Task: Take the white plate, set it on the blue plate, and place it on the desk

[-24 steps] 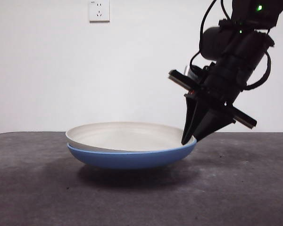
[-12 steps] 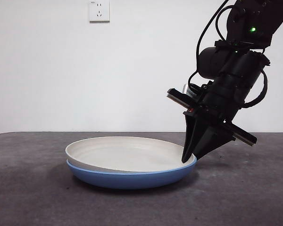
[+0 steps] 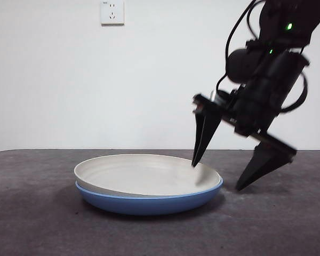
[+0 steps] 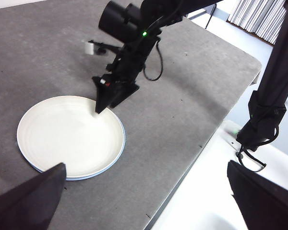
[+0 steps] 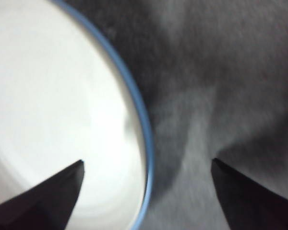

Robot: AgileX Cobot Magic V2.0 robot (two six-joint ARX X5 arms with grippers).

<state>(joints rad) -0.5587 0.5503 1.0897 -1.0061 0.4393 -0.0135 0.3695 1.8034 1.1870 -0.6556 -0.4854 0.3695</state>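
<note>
While the white plate (image 3: pixel 141 172) nests in the blue plate (image 3: pixel 149 201) mid-desk (image 3: pixel 37 224), well inside its edges, the right gripper (image 3: pixel 217 172) straddles their rim, jaws wide; left gripper (image 4: pixel 144 196) open, apart. White wall, socket (image 3: pixel 112 12).

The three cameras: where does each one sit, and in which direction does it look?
Front view: low, at desk height, looking level at the white plate nested in the blue plate; the right gripper, open, straddles their rim.
Left wrist view: high on the waiting left arm, looking down on the desk; left gripper open.
Right wrist view: just above the plates' rim, looking down; its own jaws show.
Shared: all three show both plates.
</note>
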